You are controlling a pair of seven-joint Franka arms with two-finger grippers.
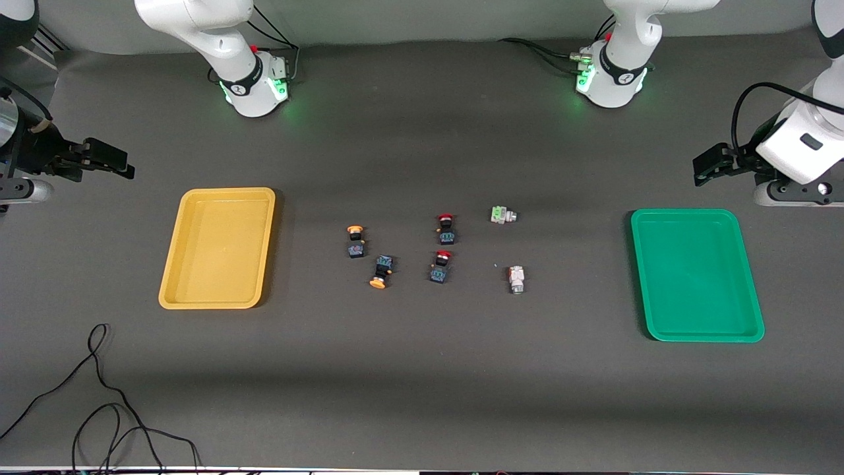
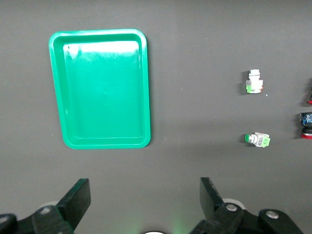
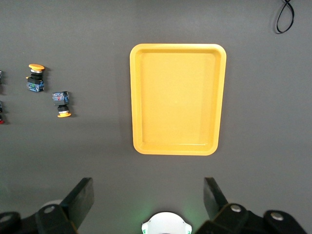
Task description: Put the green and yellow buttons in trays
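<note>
Two yellow-capped buttons [image 1: 355, 241] [image 1: 382, 271] lie mid-table, toward the yellow tray [image 1: 227, 192], which holds nothing. Two silvery green buttons [image 1: 504, 215] [image 1: 516, 279] lie toward the green tray [image 1: 695, 218], which also holds nothing. My right gripper [image 1: 125, 168] hangs open in the air off the yellow tray's [image 3: 178, 97] end, with the yellow buttons [image 3: 35, 78] [image 3: 61, 103] in its wrist view. My left gripper [image 1: 699, 171] hangs open off the green tray's [image 2: 100, 87] end, and its wrist view shows both green buttons [image 2: 254, 82] [image 2: 257, 140]. Neither gripper holds anything.
Two red-capped switches [image 1: 446, 228] [image 1: 440, 266] lie between the yellow and green buttons. A black cable [image 1: 105, 402] loops on the table near the front camera, at the right arm's end. Both arm bases [image 1: 254, 86] [image 1: 613, 82] stand along the table's edge farthest from the front camera.
</note>
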